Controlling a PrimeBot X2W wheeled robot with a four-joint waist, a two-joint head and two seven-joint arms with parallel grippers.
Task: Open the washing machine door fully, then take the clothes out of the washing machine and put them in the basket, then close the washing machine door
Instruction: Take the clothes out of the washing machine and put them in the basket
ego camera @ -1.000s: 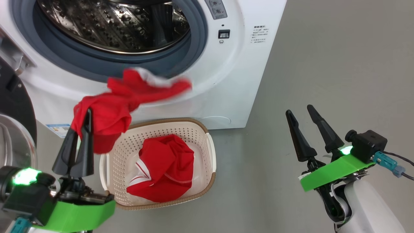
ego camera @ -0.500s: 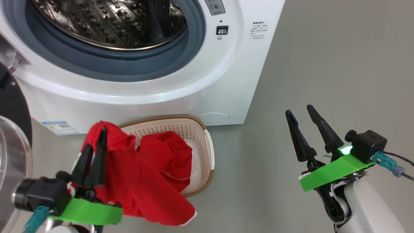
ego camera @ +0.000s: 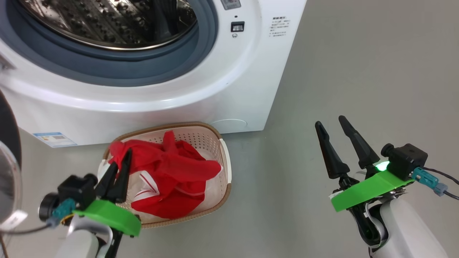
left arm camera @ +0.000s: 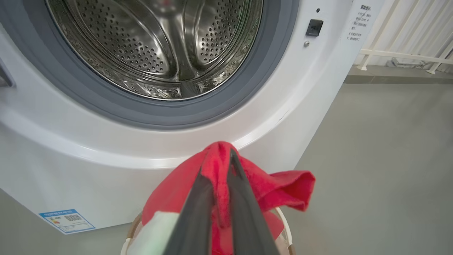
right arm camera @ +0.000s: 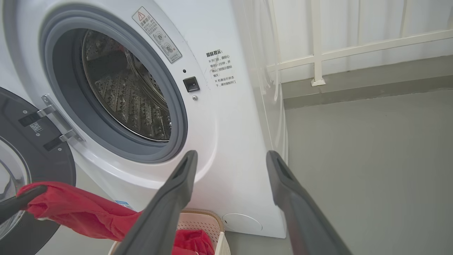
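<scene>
Red clothes (ego camera: 172,175) are pinched in my left gripper (ego camera: 122,157), its fingers nearly closed on a fold over the basket (ego camera: 200,141). The rest lies heaped inside, just before the washing machine (ego camera: 143,107). My right gripper (ego camera: 330,120) hangs spread wide, holding nothing, well apart.

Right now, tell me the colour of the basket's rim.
Brown, around a cream-white perforated basket; the head view shows it best.
</scene>
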